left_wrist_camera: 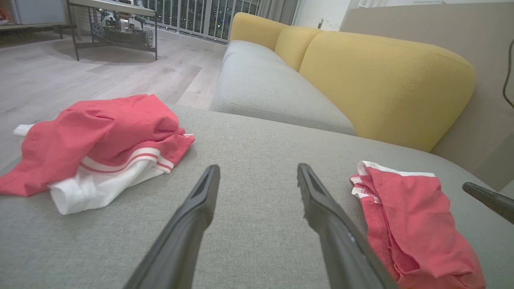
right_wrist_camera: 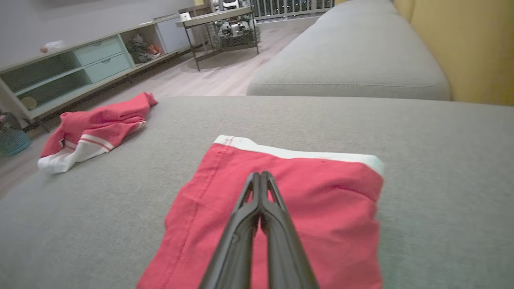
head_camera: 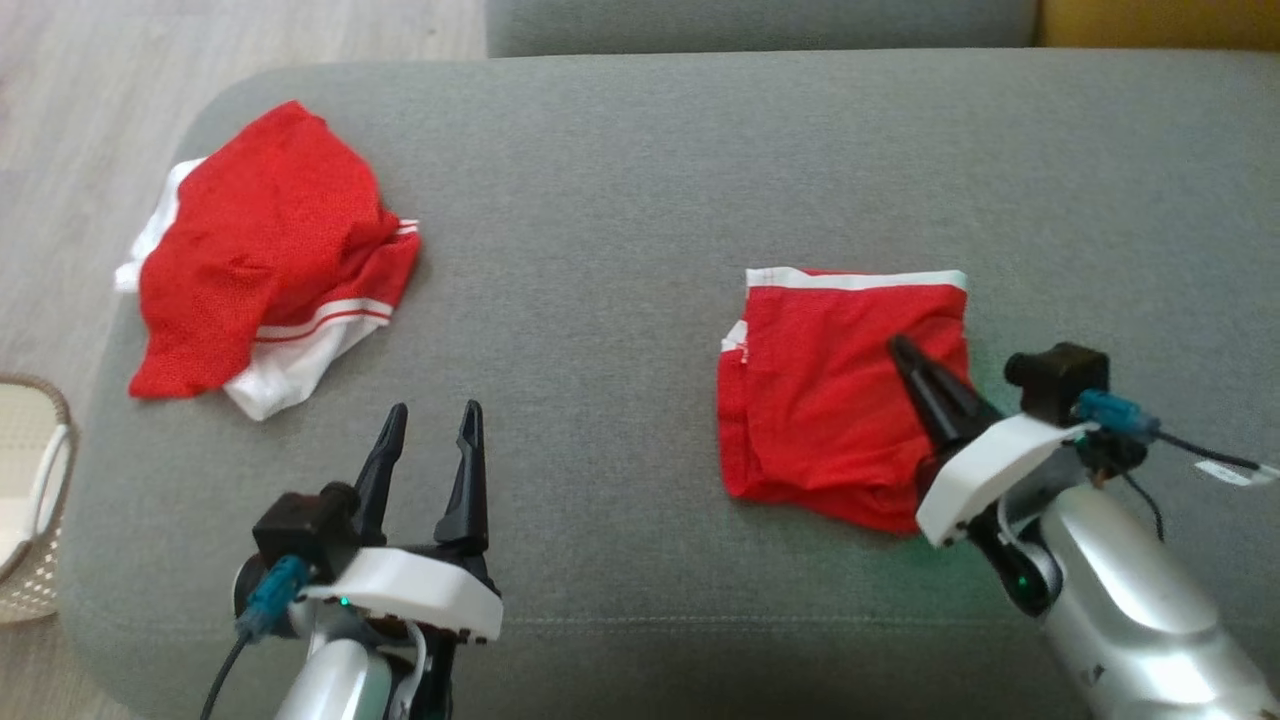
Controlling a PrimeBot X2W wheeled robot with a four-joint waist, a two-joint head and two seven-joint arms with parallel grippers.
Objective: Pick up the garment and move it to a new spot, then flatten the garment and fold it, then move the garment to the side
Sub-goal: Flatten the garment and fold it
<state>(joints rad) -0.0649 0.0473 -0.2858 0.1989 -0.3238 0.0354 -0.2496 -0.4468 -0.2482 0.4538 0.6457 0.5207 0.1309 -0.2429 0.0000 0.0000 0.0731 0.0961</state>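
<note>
Bare grey woven cushion (head_camera: 600,200) spreads mid-frame; the folded red garment (head_camera: 820,400) lies right, right hand (head_camera: 902,349) pinched closed over it, left hand (head_camera: 434,412) wide.

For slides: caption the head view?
Folded red cloth garment with white waistband on grey fabric sofa; right gripper, jaws shut, over it; left gripper open; crumpled red-and-white clothes at left.

Right hand (head_camera: 900,348) hides near corner of garment (head_camera: 820,400)
</note>
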